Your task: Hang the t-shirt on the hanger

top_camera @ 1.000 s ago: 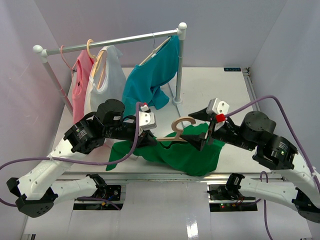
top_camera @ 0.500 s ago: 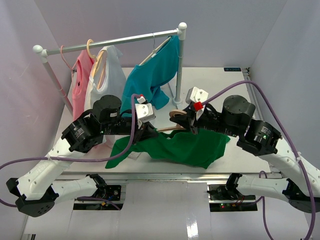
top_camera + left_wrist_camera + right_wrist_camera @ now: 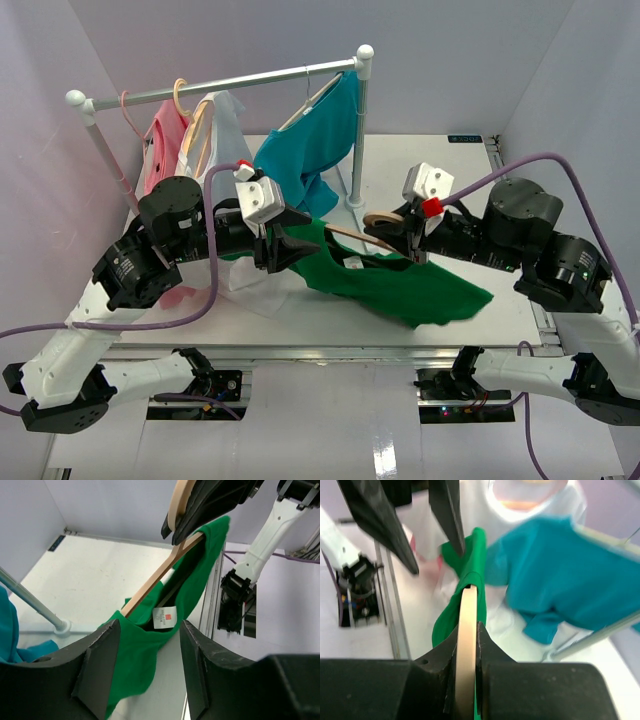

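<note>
The bright green t-shirt [image 3: 405, 285] hangs off the table on the pale wooden hanger [image 3: 345, 232], whose arm runs inside the collar [image 3: 150, 587]. My right gripper [image 3: 402, 236] is shut on the hanger's thick hook [image 3: 467, 630], and green cloth [image 3: 470, 565] trails away below it. My left gripper [image 3: 285, 246] stands open by the shirt's left shoulder. In the left wrist view its fingers [image 3: 100, 665] stand wide apart, with the green shoulder [image 3: 132, 647] and the white collar label [image 3: 165, 617] beyond the gap. Nothing is pinched between them.
At the back left stands a clothes rail [image 3: 220, 85] with a pink shirt [image 3: 160, 160], a white shirt [image 3: 225, 140] and a teal-blue t-shirt [image 3: 300, 160]. Its right post [image 3: 357, 150] rises just behind the hanger. The table's right edge [image 3: 510, 200] lies beyond my right arm.
My right gripper closed on the hanger's hook and lifted hanger and shirt up. My left gripper opened, let go and moved up.
</note>
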`<state>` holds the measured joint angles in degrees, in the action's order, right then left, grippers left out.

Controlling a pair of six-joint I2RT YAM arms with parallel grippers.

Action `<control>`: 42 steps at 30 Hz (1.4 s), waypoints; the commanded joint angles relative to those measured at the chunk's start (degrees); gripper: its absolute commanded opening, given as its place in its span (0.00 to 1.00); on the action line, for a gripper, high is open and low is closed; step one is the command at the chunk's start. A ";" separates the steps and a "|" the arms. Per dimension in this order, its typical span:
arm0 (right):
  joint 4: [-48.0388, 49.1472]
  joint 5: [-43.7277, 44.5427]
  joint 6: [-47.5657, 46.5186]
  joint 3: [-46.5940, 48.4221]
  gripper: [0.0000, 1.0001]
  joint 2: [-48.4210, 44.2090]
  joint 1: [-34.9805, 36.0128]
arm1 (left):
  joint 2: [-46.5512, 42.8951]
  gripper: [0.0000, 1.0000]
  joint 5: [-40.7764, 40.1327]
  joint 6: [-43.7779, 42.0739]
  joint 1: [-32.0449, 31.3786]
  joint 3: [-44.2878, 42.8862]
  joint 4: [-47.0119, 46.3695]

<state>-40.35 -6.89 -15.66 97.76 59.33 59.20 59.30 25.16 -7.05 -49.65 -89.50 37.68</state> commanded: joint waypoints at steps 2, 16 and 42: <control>-0.63 -0.93 0.92 -5.41 0.08 -3.21 -0.31 | -1.66 0.62 -3.64 -0.81 -0.27 1.16 4.58; 0.02 -14.96 1.21 -4.83 0.08 -0.94 -0.31 | -1.92 0.61 4.54 -3.82 -0.27 3.37 8.09; 12.79 -26.02 4.29 -5.11 0.08 8.09 -0.31 | 0.08 0.56 12.47 -6.24 -0.27 8.90 15.03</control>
<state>-35.75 -30.20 -12.97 92.95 68.34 58.94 58.34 36.77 -12.85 -49.69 -82.70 52.54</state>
